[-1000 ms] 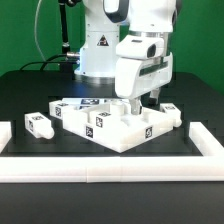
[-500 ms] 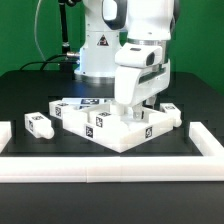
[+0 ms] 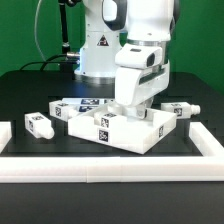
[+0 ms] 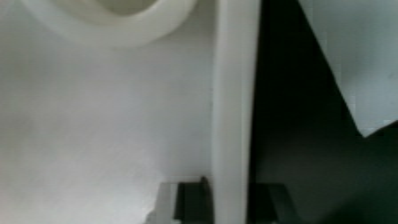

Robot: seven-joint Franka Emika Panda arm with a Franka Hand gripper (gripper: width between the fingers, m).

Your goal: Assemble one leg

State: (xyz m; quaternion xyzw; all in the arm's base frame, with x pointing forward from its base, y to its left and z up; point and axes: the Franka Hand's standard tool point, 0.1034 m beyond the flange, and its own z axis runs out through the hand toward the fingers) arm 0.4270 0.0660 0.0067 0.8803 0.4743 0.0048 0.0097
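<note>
The panel (image 3: 125,139) sits nearest. Off its exterior-view left lies the left leg (image 3: 40,123). The right leg (image 3: 180,110) lies just past its right corner, long axis crosswise, nearer the gripper (image 3: 135,106). The fingers (image 4: 189,200) straddle the panel's rim and seem clamped on it, so they are occupied.

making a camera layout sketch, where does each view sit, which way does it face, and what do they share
Exterior view: off the arm, in front of the table, looking slightly down at the white panel; shows the robot's base, arm and tool down at the panel.
Wrist view: on the wrist, looking down from very close at the panel's surface and raised rim; only a dark bit of the tool shows.
Shared: the panel and the black table.
</note>
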